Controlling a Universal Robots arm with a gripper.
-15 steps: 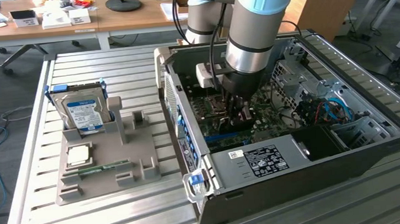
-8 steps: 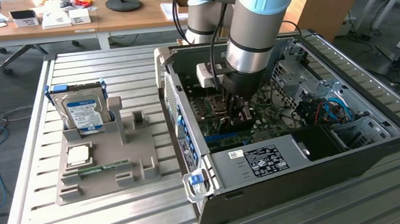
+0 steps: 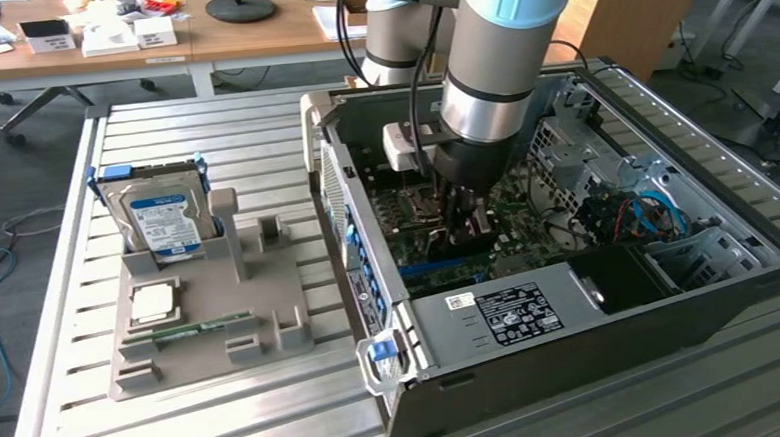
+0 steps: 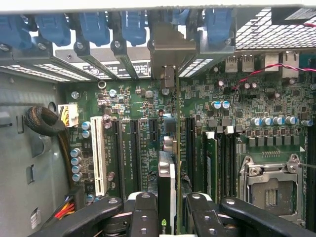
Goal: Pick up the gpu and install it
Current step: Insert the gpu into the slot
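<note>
Slatted metal desk (image 3: 240,407), open computer case (image 3: 714,292) lying on it.
Gripper (image 4: 167,207) clamped on the gpu (image 4: 166,182), card edge-on, long axis along the motherboard (image 4: 237,103) slots directly beneath.

The arm (image 3: 495,53) is a stack of thick grey cylindrical segments; a pale blue cap covers the upper joint, and a thin black ring bands the lower segment; black cables (image 3: 417,87) trail along its side; a small white box (image 3: 406,146) is fixed beside the black wrist; the pincer (image 4: 167,217) is black, with glossy curved links and paired fingers (image 4: 143,217) studded with round silver screws.
</note>
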